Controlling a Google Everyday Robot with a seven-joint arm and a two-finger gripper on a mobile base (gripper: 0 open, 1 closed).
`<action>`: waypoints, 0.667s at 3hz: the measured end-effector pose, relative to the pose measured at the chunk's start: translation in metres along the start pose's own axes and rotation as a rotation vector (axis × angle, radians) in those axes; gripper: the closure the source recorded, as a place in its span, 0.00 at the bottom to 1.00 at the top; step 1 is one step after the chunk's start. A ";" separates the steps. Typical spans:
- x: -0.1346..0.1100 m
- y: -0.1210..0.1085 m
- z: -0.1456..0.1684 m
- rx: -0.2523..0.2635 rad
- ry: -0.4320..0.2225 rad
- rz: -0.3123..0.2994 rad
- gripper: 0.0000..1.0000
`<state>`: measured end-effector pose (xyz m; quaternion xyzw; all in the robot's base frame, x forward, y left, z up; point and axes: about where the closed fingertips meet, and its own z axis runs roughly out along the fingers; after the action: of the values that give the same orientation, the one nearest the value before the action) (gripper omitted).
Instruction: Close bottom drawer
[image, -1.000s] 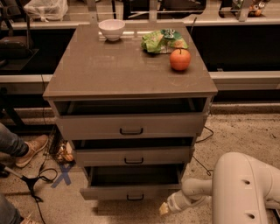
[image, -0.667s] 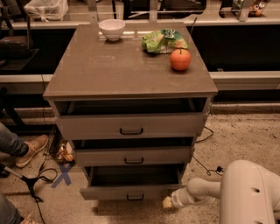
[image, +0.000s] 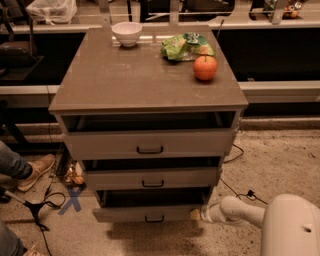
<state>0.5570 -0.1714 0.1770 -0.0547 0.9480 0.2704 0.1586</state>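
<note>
The bottom drawer (image: 150, 214) is the lowest and narrowest of three grey-brown drawer fronts, with a small black bar handle (image: 154, 219). It stands pulled out, with a dark gap above its front panel. My gripper (image: 196, 214) is low at the drawer front's right end, at the tip of my white arm (image: 235, 210) that reaches in from the lower right. It sits against or very close to the panel's right edge.
The middle drawer (image: 152, 179) and top drawer (image: 149, 143) are also partly open. On the cabinet top sit a white bowl (image: 126, 33), a green bag (image: 186, 46) and an orange (image: 205, 67). A person's shoe (image: 36, 170) and cables lie on the floor at the left.
My arm has moved in toward the cabinet, bringing the gripper from below the right part of the bottom drawer up to its right end. The bottom drawer has been pushed partway in; the other drawers look unmoved.
</note>
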 end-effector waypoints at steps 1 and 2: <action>-0.002 0.000 0.000 -0.001 -0.004 -0.002 1.00; -0.042 -0.004 0.005 -0.018 -0.064 -0.028 1.00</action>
<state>0.5988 -0.1710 0.1845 -0.0609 0.9391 0.2785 0.1922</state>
